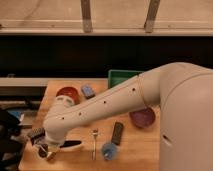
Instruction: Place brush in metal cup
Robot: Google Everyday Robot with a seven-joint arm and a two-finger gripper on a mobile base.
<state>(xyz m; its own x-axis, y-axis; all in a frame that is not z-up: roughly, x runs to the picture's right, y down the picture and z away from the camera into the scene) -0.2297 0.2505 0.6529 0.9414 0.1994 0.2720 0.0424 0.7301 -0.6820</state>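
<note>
- Gripper (pixel 48 146) hangs low at the near-left corner of the wooden table (pixel 75 160), on the end of the long cream arm that reaches in from the right. Its fingers are together, and they appear clamped on the brush (pixel 36 134).
- Brush lies roughly level across the hand. The dark blocky bristle head sticks out up and to the hand's left, and the slim black handle tapers away to its right.
- Metal cup (pixel 43 152) sits directly under the hand, partly hidden by it. Only a bit of shiny rim and dark inside shows.
- Handling, as a judgement: the brush looks light and stiff and head-heavy, and its handle is smooth and may twist in a pinch. A hold on the handle close to the head should keep it from swinging. The cup is small and light and could tip if the head knocks its rim.
- Fork (pixel 95 142) lies to the hand's right, with the blue cup (pixel 108 150) and the black bar (pixel 117 133) beyond it, all well apart from the hand.
</note>
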